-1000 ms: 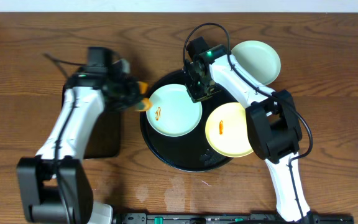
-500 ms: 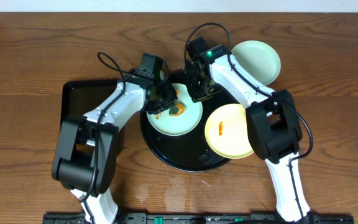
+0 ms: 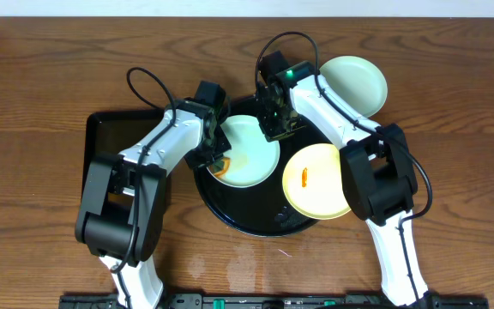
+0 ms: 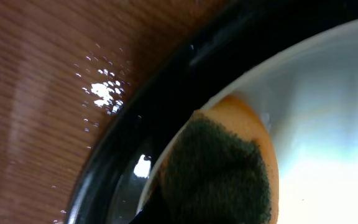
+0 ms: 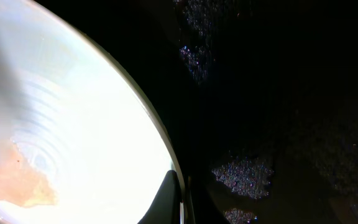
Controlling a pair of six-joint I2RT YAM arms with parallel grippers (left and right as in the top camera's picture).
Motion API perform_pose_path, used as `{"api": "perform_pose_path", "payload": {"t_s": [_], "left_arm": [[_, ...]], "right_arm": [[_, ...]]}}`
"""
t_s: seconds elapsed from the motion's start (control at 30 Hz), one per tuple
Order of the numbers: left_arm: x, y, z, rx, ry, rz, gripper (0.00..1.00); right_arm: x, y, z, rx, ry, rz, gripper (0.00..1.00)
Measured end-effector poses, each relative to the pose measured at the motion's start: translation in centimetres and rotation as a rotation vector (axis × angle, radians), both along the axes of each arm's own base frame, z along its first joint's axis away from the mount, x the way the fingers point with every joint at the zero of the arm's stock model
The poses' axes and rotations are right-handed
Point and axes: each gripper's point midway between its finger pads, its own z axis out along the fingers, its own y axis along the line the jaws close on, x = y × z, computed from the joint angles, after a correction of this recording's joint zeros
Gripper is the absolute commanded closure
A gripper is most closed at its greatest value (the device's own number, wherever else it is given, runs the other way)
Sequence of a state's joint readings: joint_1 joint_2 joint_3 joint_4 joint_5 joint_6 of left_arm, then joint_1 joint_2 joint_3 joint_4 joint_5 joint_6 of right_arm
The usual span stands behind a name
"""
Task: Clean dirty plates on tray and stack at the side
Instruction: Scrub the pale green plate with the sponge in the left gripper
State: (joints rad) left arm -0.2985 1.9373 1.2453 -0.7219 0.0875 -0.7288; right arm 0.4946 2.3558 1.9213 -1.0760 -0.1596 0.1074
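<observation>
Overhead view of a wooden bench [image 3: 50,69] with two robot arms reaching in from the bottom of the frame.

A round tray [image 3: 230,219], glossy black with a raised rim, sits at the centre. Two plates lie in it, flat and face up. The centre mint plate [image 3: 251,146] is in the tray's upper left part. The yellow plate [image 3: 320,193] is at the tray's right, with its edge out over the rim. Being round, neither plate has a long axis.

The left end effector [image 3: 215,160] is at the left edge of the centre mint plate. It is clamped on a sponge [image 3: 222,163], which is pressed to the plate. The left wrist view shows the sponge [image 4: 219,168] as orange with a dark scouring face. It lies on the plate's pale surface [image 4: 328,112], just inside the tray rim [image 4: 148,106].

The right end effector [image 3: 274,127] is at the same plate's upper right rim. In the right wrist view its fingertips [image 5: 164,198] are closed together on the plate's edge, one either side.

A faint orange film [image 5: 23,183] spreads over the mint plate's surface, at the lower left of that view. A small orange smear [image 3: 304,178] marks the yellow plate near its middle.

The far mint plate [image 3: 354,81] lies flat on the bench at the upper right. It is outside the tray and close to its rim.

A rectangular tray [image 3: 114,137], also black, lies at the left of the frame, partly under the left arm.
</observation>
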Motion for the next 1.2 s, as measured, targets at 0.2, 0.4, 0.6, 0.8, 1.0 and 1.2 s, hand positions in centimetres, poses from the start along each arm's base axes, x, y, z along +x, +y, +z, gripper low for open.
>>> {"api": "perform_pose_path", "payload": {"t_s": [0.2, 0.4, 0.6, 0.8, 1.0, 1.2], "left_arm": [[0.7, 0.3, 0.8, 0.031, -0.035, -0.009, 0.93], [4.2, 0.5, 4.6, 0.001, -0.231, 0.002, 0.92], [6.2, -2.8, 5.2, -0.159, -0.303, -0.053, 0.92], [4.6, -5.8, 2.0, -0.227, -0.203, -0.114, 0.92], [3.2, -5.7, 0.4, -0.187, -0.134, -0.124, 0.92], [2.1, -1.8, 0.1, 0.024, -0.093, -0.097, 0.93]], "right_arm": [[0.0, 0.0, 0.0, -0.001, 0.001, 0.000, 0.99], [0.0, -0.6, 0.0, -0.015, 0.005, -0.017, 0.99], [0.0, -0.7, 0.0, -0.017, 0.009, -0.027, 0.99], [0.0, -0.7, 0.0, -0.017, 0.010, -0.029, 0.99], [0.0, -0.7, 0.0, -0.017, 0.010, -0.029, 0.99], [0.0, -0.8, 0.0, -0.018, 0.011, -0.029, 0.99]]}}
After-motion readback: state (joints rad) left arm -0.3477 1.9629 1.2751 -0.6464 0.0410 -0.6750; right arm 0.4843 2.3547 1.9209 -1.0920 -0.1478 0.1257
